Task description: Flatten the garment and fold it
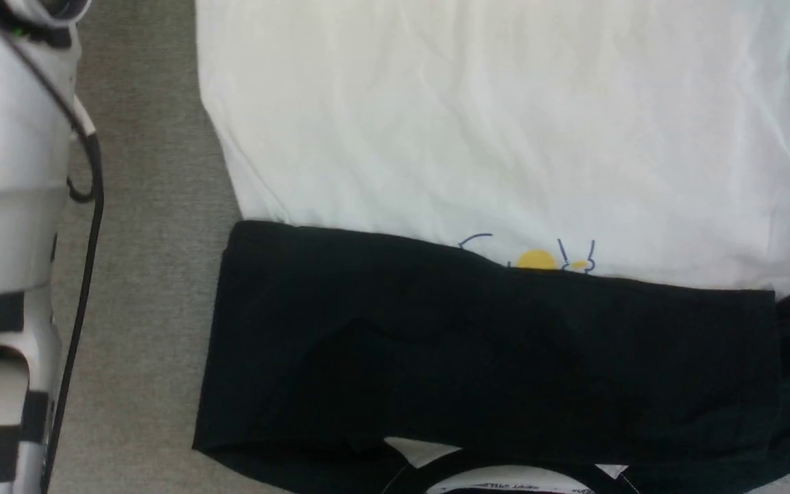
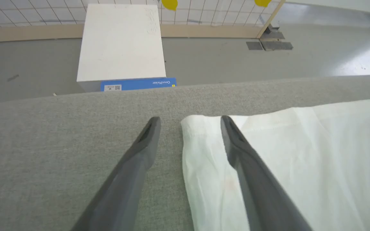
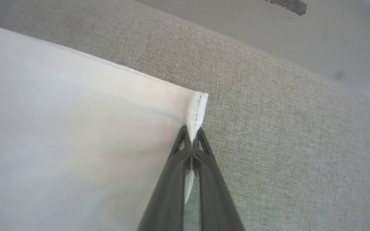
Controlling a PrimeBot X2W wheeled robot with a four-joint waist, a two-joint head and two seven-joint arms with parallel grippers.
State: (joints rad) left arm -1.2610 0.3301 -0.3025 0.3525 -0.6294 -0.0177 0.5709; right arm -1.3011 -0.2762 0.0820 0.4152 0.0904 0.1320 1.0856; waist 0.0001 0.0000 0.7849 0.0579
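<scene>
Right tool (image 3: 191,132) on garment (image 3: 75,144), seemingly hem-corner

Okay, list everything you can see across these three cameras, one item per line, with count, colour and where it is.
garment: one, white body, black sleeve and shoulder fabric nearest the robot, small yellow-and-blue print; spread on the table.
table: one, grey fabric top; under the garment.
box: one, white with a blue label; on the floor beyond the table.
floor plates: several, dark grey; by a wooden post.
yellow shapes: at least two; on the tiled wall.
forearm: one, pale with black bands and cable; left edge of head view.
left end effector: one, dark grey, open; straddling the garment's edge near a white corner.
right end effector: one, dark grey; shut on a stitched white corner of the garment.
</scene>
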